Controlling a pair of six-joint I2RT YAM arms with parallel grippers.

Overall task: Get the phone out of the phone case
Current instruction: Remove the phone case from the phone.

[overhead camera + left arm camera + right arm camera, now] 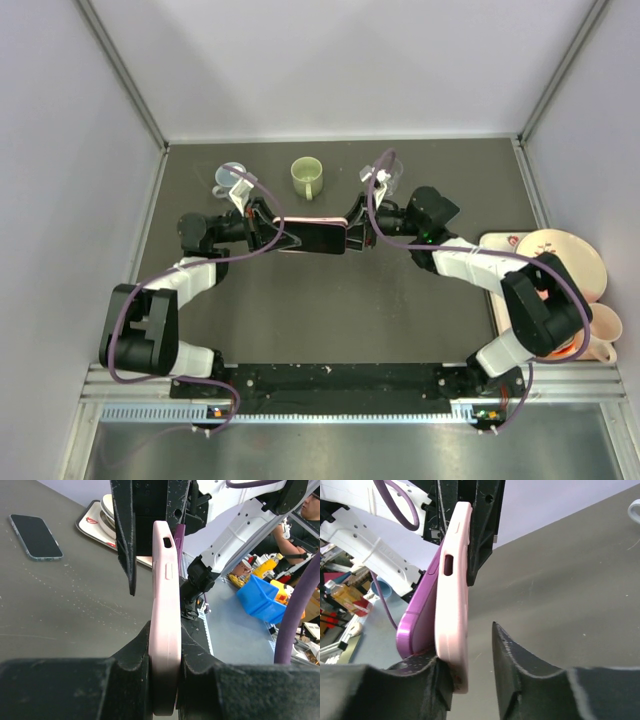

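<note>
**Asker:** Pink thing in the middle: what is it, and where?

**Robot:** That is the pink phone case [312, 238]. I hold it off the dark table [330, 310], on edge, above the table's middle. Both my arms reach forward and bend inward, so the wrists face each other across the case.

**Asker:** How do your grippers stand?

**Robot:** My left gripper [165, 647] is clamped tight on one end of the case, a pad pressed to each flat side. My right gripper [470, 647] is at the other end with its jaws partly apart. One finger [420, 685] touches the case and phone. The other finger [520, 675] stands clear, with a gap showing.

**Asker:** And the phone?

**Robot:** My right wrist camera shows it best. The purple phone [420, 615] angles away from the case along one side, and the two meet down by my finger. From above it is only a dark slab rimmed in pink. My left wrist camera alone shows a second, dark phone [36, 536] lying flat on the table near a stack of plates [107, 510]. Only the top camera shows a green mug [307, 176] standing beyond the case.
</note>
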